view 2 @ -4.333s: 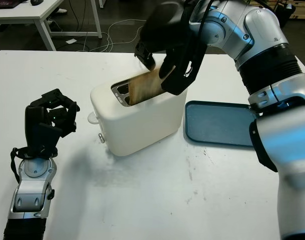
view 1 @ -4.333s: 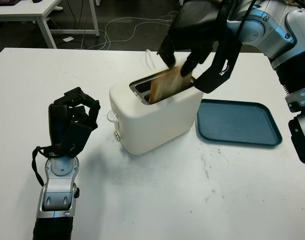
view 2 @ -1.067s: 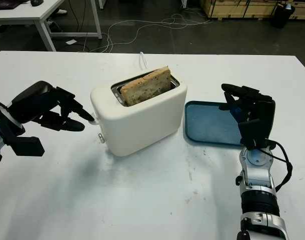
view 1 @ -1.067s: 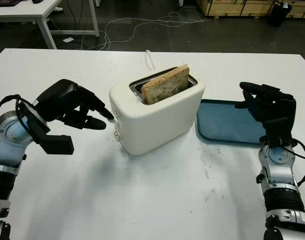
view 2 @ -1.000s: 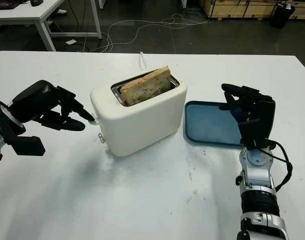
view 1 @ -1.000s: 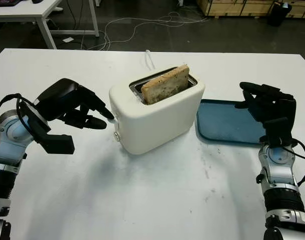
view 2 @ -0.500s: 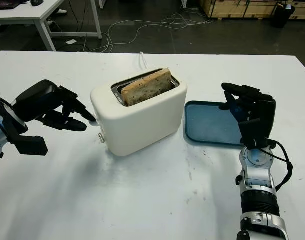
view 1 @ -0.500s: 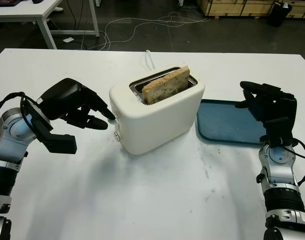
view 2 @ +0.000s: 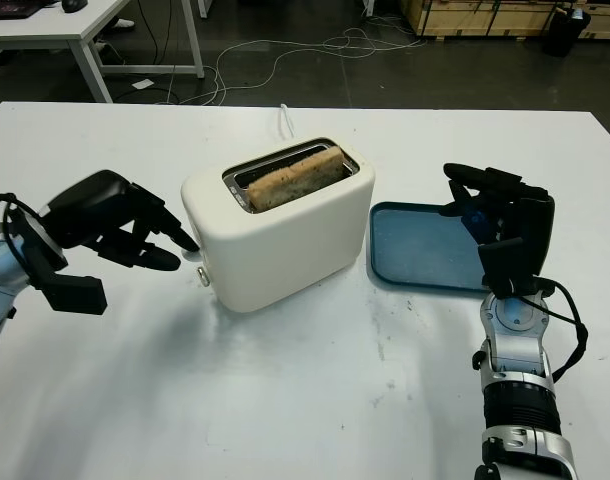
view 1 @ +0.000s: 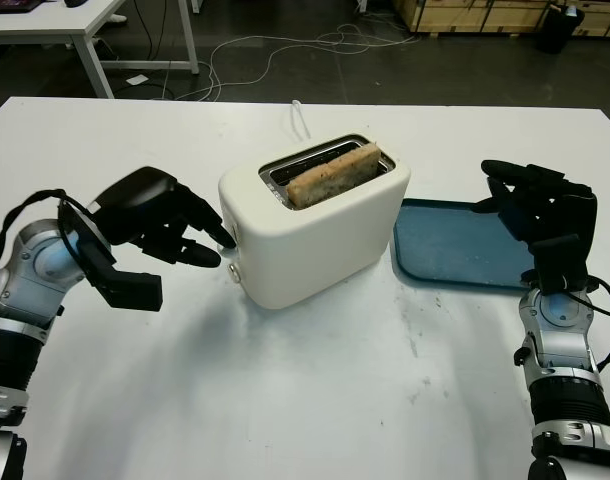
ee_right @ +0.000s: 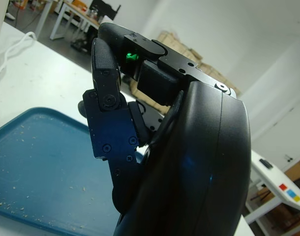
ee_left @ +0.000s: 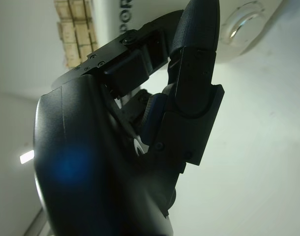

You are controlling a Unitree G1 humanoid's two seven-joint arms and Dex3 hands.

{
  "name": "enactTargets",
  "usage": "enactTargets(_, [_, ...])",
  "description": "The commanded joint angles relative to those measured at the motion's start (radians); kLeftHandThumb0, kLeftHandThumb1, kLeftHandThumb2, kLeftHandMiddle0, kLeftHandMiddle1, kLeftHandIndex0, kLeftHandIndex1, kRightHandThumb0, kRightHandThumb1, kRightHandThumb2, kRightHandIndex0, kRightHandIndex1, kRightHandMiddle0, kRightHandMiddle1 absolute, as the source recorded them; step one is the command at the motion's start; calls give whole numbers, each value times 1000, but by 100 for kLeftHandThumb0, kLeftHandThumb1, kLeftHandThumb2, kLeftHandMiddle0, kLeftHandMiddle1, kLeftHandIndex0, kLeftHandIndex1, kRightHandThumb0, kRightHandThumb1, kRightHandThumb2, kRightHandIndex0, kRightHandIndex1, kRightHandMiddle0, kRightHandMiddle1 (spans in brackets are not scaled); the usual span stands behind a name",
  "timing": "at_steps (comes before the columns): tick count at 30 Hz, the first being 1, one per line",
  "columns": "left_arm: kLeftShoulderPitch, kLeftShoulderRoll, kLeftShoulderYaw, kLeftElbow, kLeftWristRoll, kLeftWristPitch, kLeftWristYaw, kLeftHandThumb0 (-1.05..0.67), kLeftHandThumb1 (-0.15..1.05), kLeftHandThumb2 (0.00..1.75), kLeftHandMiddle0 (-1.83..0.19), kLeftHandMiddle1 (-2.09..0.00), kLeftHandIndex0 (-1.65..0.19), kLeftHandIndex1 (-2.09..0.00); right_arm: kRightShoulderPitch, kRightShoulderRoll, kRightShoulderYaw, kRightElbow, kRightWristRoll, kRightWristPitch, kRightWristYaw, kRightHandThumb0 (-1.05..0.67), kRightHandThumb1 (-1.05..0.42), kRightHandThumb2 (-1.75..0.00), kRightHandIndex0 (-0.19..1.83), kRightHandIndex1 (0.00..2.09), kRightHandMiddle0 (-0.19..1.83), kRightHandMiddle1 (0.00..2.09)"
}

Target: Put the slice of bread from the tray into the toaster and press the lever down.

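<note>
The white toaster [view 1: 320,240] stands mid-table with the slice of bread [view 1: 335,175] sitting low in its slot, only the top crust above the rim. My left hand [view 1: 217,250] is at the toaster's left end, holding nothing, one fingertip [view 2: 190,243] pressed against the end wall where the lever sits; the lever itself is partly hidden under it. A round knob [ee_left: 243,22] shows just past the fingers [ee_left: 194,73]. The blue tray [view 1: 465,245] lies bare to the right of the toaster. My right hand [view 1: 533,195] is held upright over the tray's near right corner, open.
A white cord [view 1: 301,115] runs from behind the toaster toward the table's far edge. Crumbs dot the tray floor [ee_right: 37,162]. Bare white tabletop [view 1: 315,400] stretches in front of the toaster. Beyond the table are a dark floor, cables and another desk [view 1: 75,25].
The bread has sunk lower into the slot. My left hand has shifted down and closer against the toaster's left end. The right hand has moved down and across from the toaster slot to the tray.
</note>
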Motion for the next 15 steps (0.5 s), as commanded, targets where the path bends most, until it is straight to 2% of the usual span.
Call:
enactTargets(1, [41,-33,-47,33,77,13,33,-79,92,17,-115,-137,-127,0,11,-8,-4,-15,15,-31,10,-71,-92,-16,118,80,140,0])
enactTargets(4, [60,-60,-131,84,330,41,242,-77,92,15,-112,-153,-128,0,17,-10,-5,-21,22,-39,22,-72,-92,-16,118,82,140,0])
enactTargets(7, [55,-115,-231,184,482,109,404,-75,92,12,-113,-162,-132,-2,22,-9,-5,-32,17,-39,24,-71,-92,-16,117,82,140,0])
enactTargets(11, [54,-178,-301,261,534,173,498,-78,92,12,-115,-162,-136,-3,27,-9,-4,-51,24,-39,36,-69,-92,-16,117,83,140,0])
enactTargets(15, [69,-200,-325,262,514,215,517,-77,92,7,-117,-156,-136,-2,33,-9,-7,-62,30,-41,49,-67,-92,-15,116,85,139,0])
